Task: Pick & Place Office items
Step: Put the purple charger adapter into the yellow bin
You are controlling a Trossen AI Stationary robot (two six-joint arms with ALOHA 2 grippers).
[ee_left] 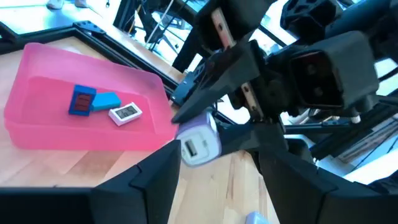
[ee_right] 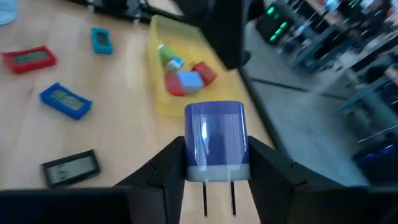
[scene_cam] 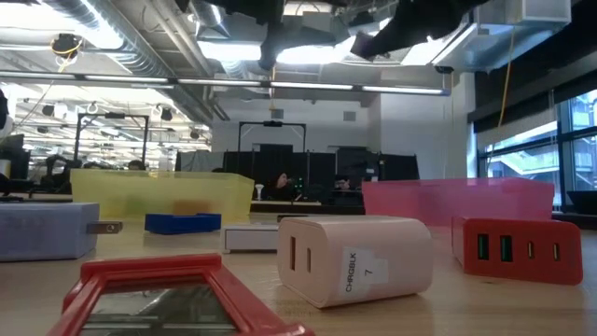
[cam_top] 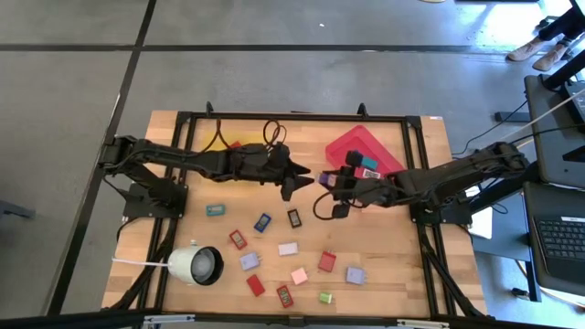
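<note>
On my left, the yellow plastic tray (ee_right: 186, 74) holds a few small blocks. My left gripper (cam_top: 297, 181) hangs over the table's middle, its fingers spread and holding nothing. Facing it, my right gripper (ee_right: 214, 163) clamps a lilac plug-shaped charger block (ee_right: 216, 140), raised above the wooden table (cam_top: 384, 247) between the two arms. Right of that, the pink plastic tray (ee_left: 37, 127) holds three small blocks. Other blocks lie scattered on the table.

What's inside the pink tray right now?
The left wrist view shows three items lying in the pink tray: a dark blue block, a lighter blue block and a white block. The near wall and the right arm hide part of its floor.
</note>
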